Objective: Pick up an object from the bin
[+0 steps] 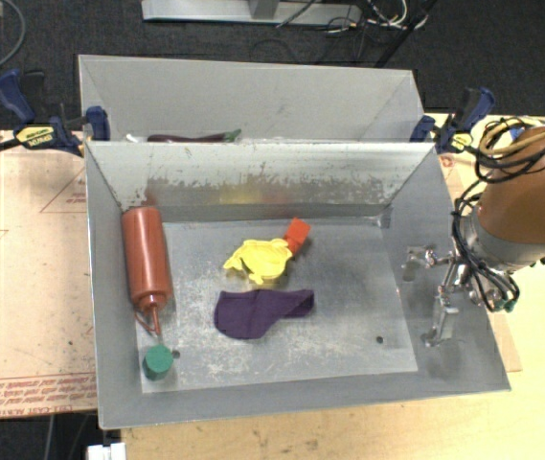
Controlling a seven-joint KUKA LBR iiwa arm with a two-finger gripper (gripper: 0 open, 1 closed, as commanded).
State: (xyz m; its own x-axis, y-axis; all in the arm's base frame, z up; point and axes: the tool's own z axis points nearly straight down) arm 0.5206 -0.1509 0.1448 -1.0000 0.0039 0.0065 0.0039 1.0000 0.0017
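1. The gripper is hanging over the right side of the bin, close by the sloping wall. Its fingers are standing apart and gripping nothing
2. Nothing is lying beneath it, so I'd judge the step in hand to be lining up on a thing. Doing it well is meaning crossing left over the bare floor, keeping the fingers wide, and coming down straight with one finger either side
3. The purple cloth is lying nearest, well apart to the gripper's left, flat in mid-bin. Being limp, it is likely wanting a pinch on a raised fold
4. The yellow wad is sitting just behind the cloth, with an orange piece touching its far corner
5. Farthest off, the bottle is lying along the left wall, a green cap just beside its nozzle
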